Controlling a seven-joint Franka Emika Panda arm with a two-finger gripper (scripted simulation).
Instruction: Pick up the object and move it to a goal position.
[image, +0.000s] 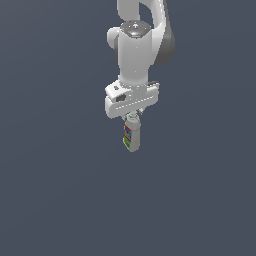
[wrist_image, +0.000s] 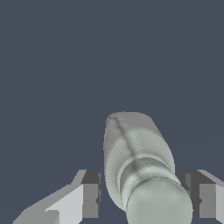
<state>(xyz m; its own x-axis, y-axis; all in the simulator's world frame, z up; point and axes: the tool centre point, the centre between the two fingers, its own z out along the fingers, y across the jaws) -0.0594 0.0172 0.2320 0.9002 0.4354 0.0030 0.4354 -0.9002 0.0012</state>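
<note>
The end effector (image: 132, 116) points straight down and is clenched on the bottle (image: 131, 136), gripping it near the rounded cap. In the wrist view the two fingers (wrist_image: 90, 194) stand on either side of the bottle (wrist_image: 136, 162); one pad sits close against the neck, while on the other side a narrow gap seems to show (hard to judge from this angle). The bottle hangs below the end effector at six o'clock, roughly upright with its base tilted slightly away from vertical. Its pale grey-white body carries a multicoloured label, with green, red, blue and yellow patches facing the exterior camera. The bottle is clear of the plain dark blue-grey ground behind it, touching nothing but the fingers. Above the end effector, at twelve o'clock, the white wrist and arm (image: 135, 47) rise out of the exterior view's upper edge.
</note>
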